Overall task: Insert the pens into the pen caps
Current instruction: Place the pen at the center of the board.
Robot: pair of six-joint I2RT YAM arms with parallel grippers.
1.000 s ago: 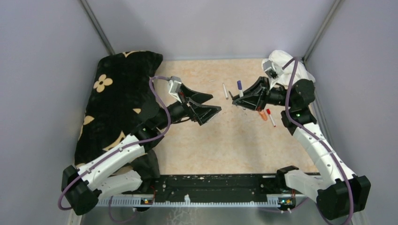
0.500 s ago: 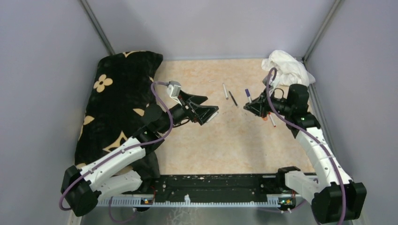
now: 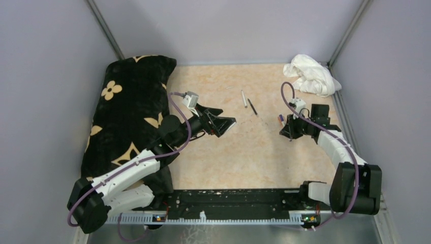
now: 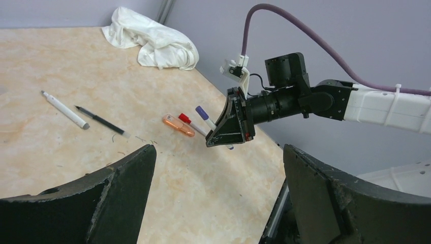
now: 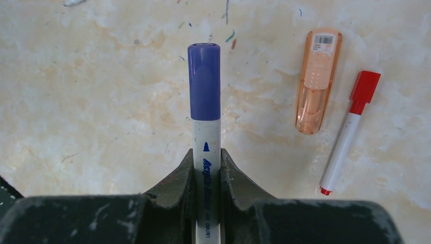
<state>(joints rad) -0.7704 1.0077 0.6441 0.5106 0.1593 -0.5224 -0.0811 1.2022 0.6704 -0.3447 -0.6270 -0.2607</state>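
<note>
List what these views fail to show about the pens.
Purple-capped pen: back end, right wrist view, hidden between the fingers of the right gripper and cut by the bottom edge.
Orange highlighter, red-capped pen: top view, hidden under the right gripper.
Black pen: capped or bare, too small to tell.

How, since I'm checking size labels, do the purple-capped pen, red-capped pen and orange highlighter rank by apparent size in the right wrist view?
Largest: purple-capped pen, though nearest the camera.
Then: red-capped pen longer, orange highlighter fatter; no clear order between them.
</note>
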